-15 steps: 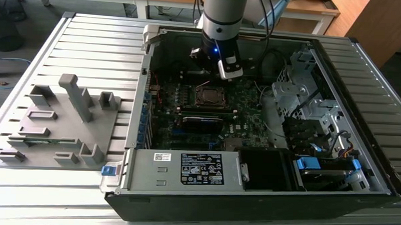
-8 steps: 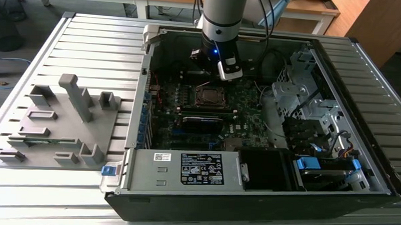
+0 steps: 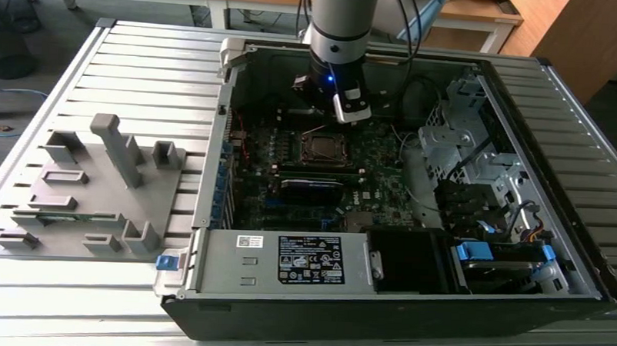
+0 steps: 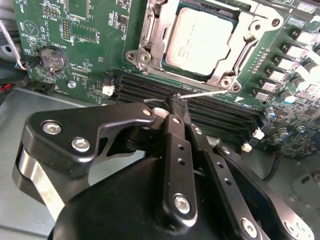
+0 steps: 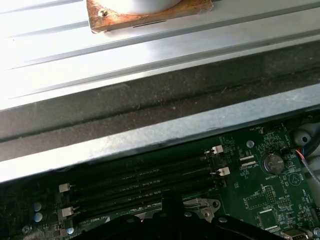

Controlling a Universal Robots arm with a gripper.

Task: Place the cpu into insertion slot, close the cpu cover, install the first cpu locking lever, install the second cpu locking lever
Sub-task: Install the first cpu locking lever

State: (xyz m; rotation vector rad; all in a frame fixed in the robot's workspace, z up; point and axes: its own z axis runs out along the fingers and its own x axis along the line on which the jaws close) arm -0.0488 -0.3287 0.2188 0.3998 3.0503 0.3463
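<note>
in the second wrist view your gripper (image 4: 177, 102) has its fingers (image 4: 172, 145) pinched together on the thin lever (image 4: 215, 92) beside the cpu (image 4: 200, 40), which sits under the closed cover (image 4: 156, 42).

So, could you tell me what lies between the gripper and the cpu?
In the second wrist view, black memory slots lie between the gripper and the cpu, with a thin silver lever crossing them.
</note>
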